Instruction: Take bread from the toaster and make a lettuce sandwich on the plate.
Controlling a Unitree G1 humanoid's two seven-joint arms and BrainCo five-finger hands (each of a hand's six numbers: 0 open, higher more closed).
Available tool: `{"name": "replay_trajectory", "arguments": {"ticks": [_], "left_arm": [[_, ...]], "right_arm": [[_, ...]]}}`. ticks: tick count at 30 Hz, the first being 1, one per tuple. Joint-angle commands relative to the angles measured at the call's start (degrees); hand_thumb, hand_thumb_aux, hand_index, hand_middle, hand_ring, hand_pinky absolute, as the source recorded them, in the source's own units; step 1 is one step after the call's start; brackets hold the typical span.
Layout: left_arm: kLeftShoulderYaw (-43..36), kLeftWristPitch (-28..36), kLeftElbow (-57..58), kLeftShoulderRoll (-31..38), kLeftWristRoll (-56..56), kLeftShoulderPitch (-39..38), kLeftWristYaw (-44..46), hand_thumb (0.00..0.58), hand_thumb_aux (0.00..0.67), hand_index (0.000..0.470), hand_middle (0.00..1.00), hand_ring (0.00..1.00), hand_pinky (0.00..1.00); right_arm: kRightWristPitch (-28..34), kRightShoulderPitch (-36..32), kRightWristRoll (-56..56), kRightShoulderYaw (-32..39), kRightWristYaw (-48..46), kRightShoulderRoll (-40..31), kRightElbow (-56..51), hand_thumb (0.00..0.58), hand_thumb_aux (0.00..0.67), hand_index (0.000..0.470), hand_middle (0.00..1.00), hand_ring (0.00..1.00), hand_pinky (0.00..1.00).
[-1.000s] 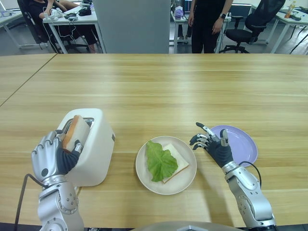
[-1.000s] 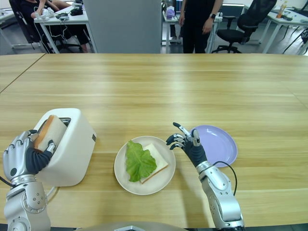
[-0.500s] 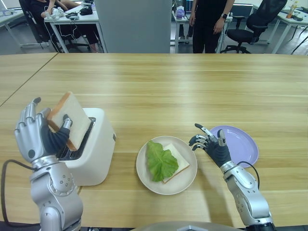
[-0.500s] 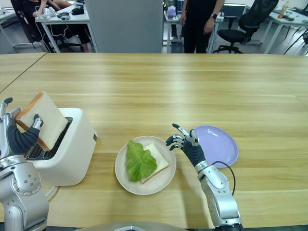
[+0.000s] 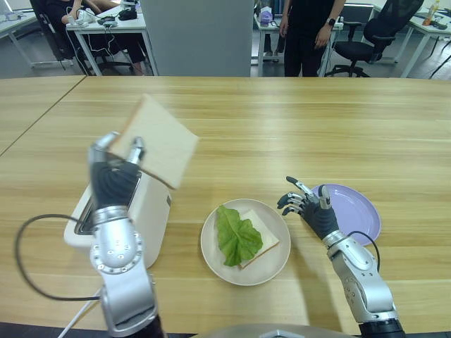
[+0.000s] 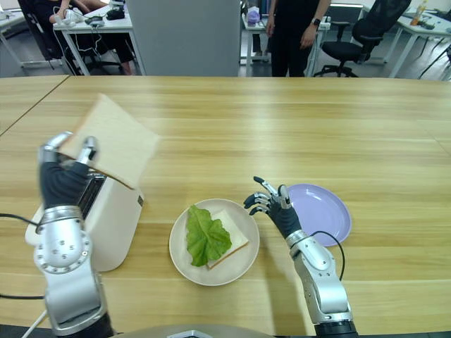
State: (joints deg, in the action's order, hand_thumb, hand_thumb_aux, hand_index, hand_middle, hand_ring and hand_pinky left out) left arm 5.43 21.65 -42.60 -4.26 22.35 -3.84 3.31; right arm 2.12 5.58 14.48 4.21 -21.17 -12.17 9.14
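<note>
Bread slice (image 5: 158, 141), pale with a darker crust edge, held raised above the toaster (image 5: 153, 218) and tilted, its broad face turned toward the camera. The left hand (image 5: 113, 184) grips the slice by its lower left part, thumb over the near face, fingers behind it; the forearm rises upright from the near edge of the table (image 5: 282, 127), in front of the toaster. The toaster is white with rounded corners, stands on the left side of the table, and shows part of its dark top slot just left of the hand. To its right, a little apart, lies a round cream plate (image 5: 243, 277). On this plate rests a second slice of bread (image 5: 267, 238), lying flat, with a green lettuce leaf (image 5: 235, 236) spread over its left half, so that only the right corner of the slice is exposed. Near the right rim of the cream plate hovers the right hand (image 5: 310, 208), palm turned toward the plate, fingers spread and loosely bent, holding nothing. Behind and to the right of this hand lies a purple plate (image 5: 356, 218), partly overlapped in view by the hand and wrist. The table is of light wood and runs across the whole width. Beyond its far edge stand a grey panel (image 5: 197, 35), white desks and a black office chair (image 5: 366, 35).
</note>
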Motion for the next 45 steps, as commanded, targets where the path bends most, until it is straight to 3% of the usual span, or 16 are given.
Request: {"name": "replay_trajectory", "arguments": {"ticks": [1,10,15,25,32,45], "left_arm": [[-4.93,0.90,5.71,-3.28,-6.44,-3.92,1.35,0.580,0.670,0.460,1.00,1.00,1.00],[-8.97,0.25,15.96,-1.49,-17.12,-8.71,2.20,0.580,0.670,0.460,1.00,1.00,1.00],[-9.72,0.26,17.69,1.15,-19.79,-8.79,3.87,0.580,0.670,0.460,1.00,1.00,1.00],[-11.78,-1.01,21.61,6.81,-23.15,-7.91,9.55,0.580,0.670,0.460,1.00,1.00,1.00],[-10.52,-1.70,24.72,9.59,-24.02,-6.92,9.94,0.580,0.670,0.460,1.00,1.00,1.00],[-15.04,-3.14,31.15,10.15,-20.62,-4.84,8.42,0.580,0.670,0.460,1.00,1.00,1.00]], "right_arm": [[-1.99,-1.23,-2.79,-0.81,0.30,-1.14,0.01,0.000,0.000,0.000,0.47,0.47,0.47],[-12.34,-4.20,-17.70,-0.70,4.19,-7.34,-0.12,0.000,0.000,0.000,0.46,0.46,0.46],[-20.30,-4.31,-27.70,1.88,6.69,-10.40,-1.12,0.000,0.000,0.000,0.45,0.45,0.45],[-29.15,-4.10,-41.73,8.24,10.03,-12.91,-3.34,0.000,0.000,0.000,0.45,0.45,0.45],[-32.67,-4.89,-49.08,11.22,11.82,-15.04,-4.52,0.000,0.000,0.000,0.45,0.45,0.45],[-34.74,-7.97,-62.53,13.51,15.47,-18.00,0.12,0.000,0.000,0.000,0.47,0.47,0.47]]}}
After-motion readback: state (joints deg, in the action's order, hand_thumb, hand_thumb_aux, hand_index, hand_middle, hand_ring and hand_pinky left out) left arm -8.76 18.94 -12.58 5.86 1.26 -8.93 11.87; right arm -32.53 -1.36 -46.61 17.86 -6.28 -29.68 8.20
